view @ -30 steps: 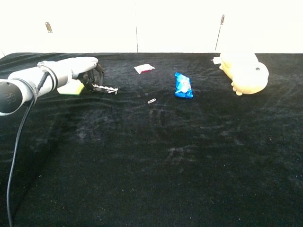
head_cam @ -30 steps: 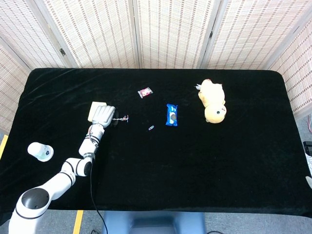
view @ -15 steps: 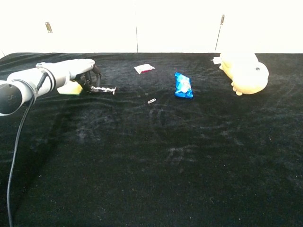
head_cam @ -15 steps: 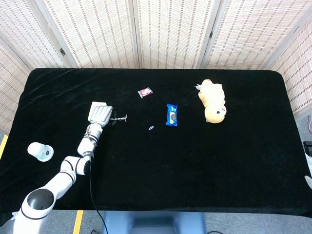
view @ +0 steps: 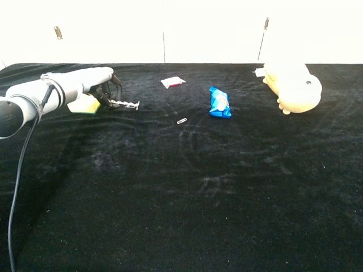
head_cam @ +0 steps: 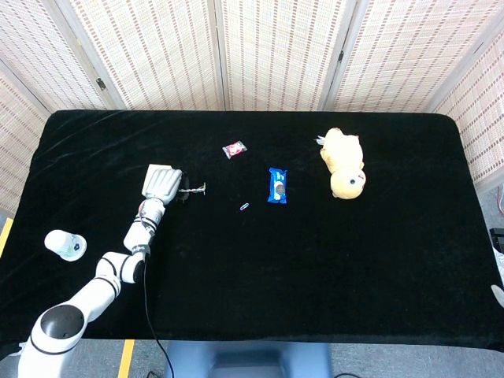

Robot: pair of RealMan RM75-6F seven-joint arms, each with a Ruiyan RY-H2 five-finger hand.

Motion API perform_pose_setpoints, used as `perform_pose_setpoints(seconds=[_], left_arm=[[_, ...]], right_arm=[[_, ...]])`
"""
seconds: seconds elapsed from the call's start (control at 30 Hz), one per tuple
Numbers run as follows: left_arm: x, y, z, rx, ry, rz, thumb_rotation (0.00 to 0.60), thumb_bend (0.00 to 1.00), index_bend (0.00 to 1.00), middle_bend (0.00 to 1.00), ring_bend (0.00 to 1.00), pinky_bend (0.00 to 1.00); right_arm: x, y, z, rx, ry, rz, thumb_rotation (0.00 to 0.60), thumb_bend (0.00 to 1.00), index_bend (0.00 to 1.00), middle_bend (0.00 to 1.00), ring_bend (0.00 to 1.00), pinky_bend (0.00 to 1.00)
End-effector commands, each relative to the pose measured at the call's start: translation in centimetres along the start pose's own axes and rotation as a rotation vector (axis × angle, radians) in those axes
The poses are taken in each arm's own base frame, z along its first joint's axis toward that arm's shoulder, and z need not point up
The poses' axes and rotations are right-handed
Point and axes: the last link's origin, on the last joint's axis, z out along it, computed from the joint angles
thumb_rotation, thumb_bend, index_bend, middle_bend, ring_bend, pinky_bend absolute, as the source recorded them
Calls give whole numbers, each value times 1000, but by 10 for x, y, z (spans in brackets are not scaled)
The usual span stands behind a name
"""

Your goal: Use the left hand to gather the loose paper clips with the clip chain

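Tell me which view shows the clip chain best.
The chest view: the clip chain shows side-on, sticking out from the left robot hand that holds it. The head view shows the chain only as a tiny pale streak beside the hand.

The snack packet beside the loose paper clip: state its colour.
Blue, with a white and dark print; the snack packet shows best in the chest view.

Left hand seemingly holding clip chain, loose paper clip well apart
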Motion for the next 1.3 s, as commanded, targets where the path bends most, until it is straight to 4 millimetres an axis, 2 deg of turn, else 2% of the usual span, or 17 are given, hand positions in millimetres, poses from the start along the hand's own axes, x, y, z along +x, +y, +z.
perform_pose_setpoints(seconds=[0.03, 0.27, 0.4, 0.53, 0.73, 0.9, 1.07, 1.3], left_arm=[[5, -1, -3, -15, 18, 3, 600, 645, 815, 1000, 1000, 1000], [23, 0, -15, -60, 69, -11, 600, 645, 816, 1000, 1000, 1000], [34, -5, -37, -92, 101, -14, 600, 645, 816, 1000, 1000, 1000], [36, -9, -74, -114, 115, -21, 600, 645, 816, 1000, 1000, 1000], [27, -13, -136, -111, 110, -7, 600, 645, 815, 1000, 1000, 1000], [14, -15, -172, -103, 96, -11, 600, 645, 815, 1000, 1000, 1000], [-2, -19, -188, -87, 68, -32, 600, 645, 816, 1000, 1000, 1000], [-15, -21, -185, -85, 41, -41, 600, 645, 815, 1000, 1000, 1000]], right_arm=[[0, 0, -1, 3, 1, 0, 600, 235, 0, 0, 34, 0], [0, -1, -2, 10, 0, 1, 600, 235, 0, 0, 34, 0], [-2, -2, 0, 16, -11, -2, 600, 236, 0, 0, 34, 0], [-5, -3, 4, 24, -35, -7, 600, 236, 0, 0, 34, 0], [-9, -5, 7, 40, -66, -9, 600, 235, 0, 0, 34, 0], [-12, -9, 8, 62, -82, -14, 600, 235, 0, 0, 34, 0], [-15, -13, 8, 83, -91, -21, 600, 236, 0, 0, 34, 0], [-15, -15, 8, 89, -91, -25, 600, 235, 0, 0, 35, 0]])
